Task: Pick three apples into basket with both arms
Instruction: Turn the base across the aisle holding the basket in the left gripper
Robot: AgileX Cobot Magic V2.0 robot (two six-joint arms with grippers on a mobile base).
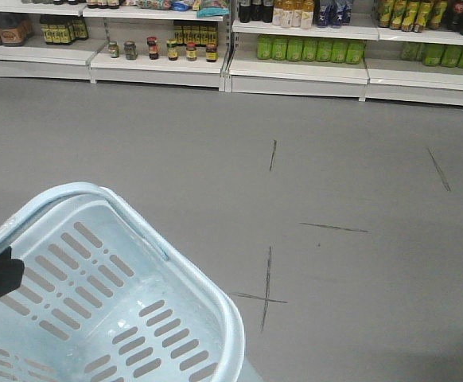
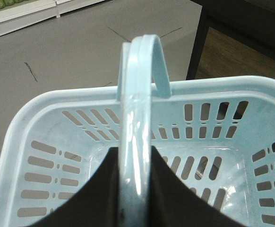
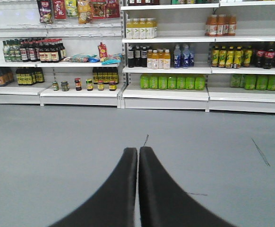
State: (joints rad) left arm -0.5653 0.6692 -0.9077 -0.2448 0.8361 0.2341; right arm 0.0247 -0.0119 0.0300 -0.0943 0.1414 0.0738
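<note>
no brand or label could be read: the print on the shelf goods was too small and blurred. beyond the basket [image 1: 215, 294], across the grey floor [image 1: 359, 159], white shelves [image 1: 295, 68] carried green bottles [image 1: 307, 49], yellow drinks [image 3: 140, 29], orange drinks [image 3: 219, 24], dark bottles [image 3: 33, 51] and a row of small jars [image 1: 172, 50]. red and yellow packets [image 3: 76, 8] hung above them. dark scuff lines [image 1: 266, 298], two of them crossing, marked the floor just right of the basket.

the pale blue basket sat low at the near left of the front view, showing its slotted bottom. its hoop handle [image 2: 142, 61] stood upright over the middle. the left gripper [image 2: 133, 151] had its jaws narrow and clamped on that handle, with a dark finger [image 2: 99, 189] on each side. those fingers hid part of the basket's bottom. a dark table leg [image 2: 198, 47] stood past the basket's far rim.

the right gripper [image 3: 138, 151] pointed at the shelves over the floor. its jaws were pressed together with only a hairline between them, holding nothing.
</note>
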